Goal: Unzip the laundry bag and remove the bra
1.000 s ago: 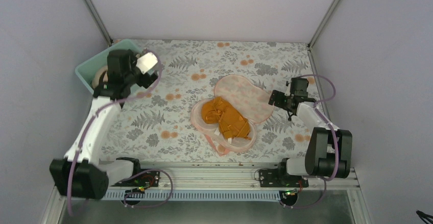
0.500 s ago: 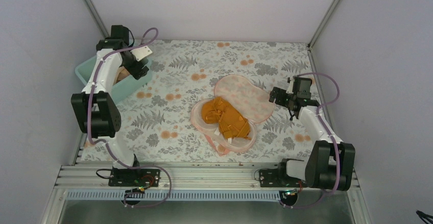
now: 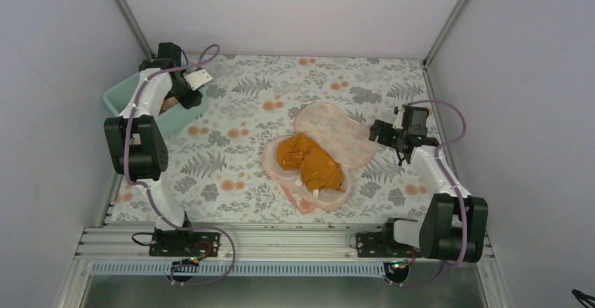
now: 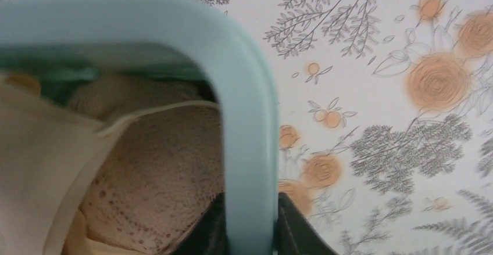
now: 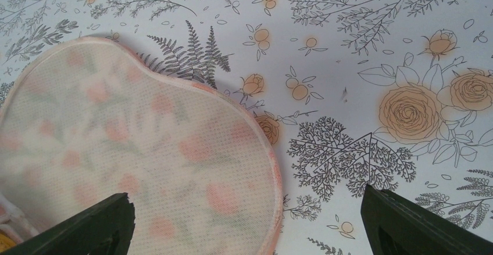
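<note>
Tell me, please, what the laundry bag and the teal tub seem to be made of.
The laundry bag: fine matte mesh fabric, judging by its dotted weave and faintly see-through print. The teal tub: probably moulded plastic, given its smooth, softly shiny, rounded rim.

1 overhead, 2 seemingly downward close-ups

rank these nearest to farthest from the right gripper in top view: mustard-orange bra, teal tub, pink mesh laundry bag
1. pale pink mesh laundry bag: open flap beside the right gripper
2. mustard-orange padded bra: inside the bag
3. teal plastic tub: far-left corner
</note>
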Controlling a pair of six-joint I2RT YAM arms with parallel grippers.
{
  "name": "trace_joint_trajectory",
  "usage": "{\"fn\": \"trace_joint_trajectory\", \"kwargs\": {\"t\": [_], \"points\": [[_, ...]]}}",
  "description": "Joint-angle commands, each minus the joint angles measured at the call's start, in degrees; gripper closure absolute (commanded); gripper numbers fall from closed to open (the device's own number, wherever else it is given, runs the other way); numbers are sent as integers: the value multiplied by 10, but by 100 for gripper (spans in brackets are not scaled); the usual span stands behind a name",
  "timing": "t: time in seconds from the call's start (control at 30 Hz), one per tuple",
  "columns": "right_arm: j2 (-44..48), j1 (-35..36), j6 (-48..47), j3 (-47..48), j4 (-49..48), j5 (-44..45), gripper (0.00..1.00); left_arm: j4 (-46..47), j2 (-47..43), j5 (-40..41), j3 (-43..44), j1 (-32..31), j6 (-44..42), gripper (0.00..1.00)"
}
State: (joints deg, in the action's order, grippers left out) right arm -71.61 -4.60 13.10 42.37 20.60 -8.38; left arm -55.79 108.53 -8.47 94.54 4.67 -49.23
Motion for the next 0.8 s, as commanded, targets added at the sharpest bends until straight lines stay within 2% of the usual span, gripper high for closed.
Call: {"fn": "trace_joint_trajectory", "kwargs": {"t": [0.0,0.07,0.27,0.4,0.6,0.77], "points": [[10,-2,-8,2,-3,-9,0,-4,-36,-26,-32,-1,-18,93],[14,-2,-10,2,-2,-12,0,-16,-58,-40,-44,-7,-22,98],[24,-1,-22,6,1,-73,0,-60,-152,-73,-131,-61,-45,98],[19,19,-24,17,17,-129,4,-73,-232,-79,-209,-115,-41,98],[15,102,-15,39,40,-141,7,-97,-309,-80,-296,-191,8,98],[19,195,-17,55,52,-138,8,-84,-363,-74,-366,-287,56,98]]}}
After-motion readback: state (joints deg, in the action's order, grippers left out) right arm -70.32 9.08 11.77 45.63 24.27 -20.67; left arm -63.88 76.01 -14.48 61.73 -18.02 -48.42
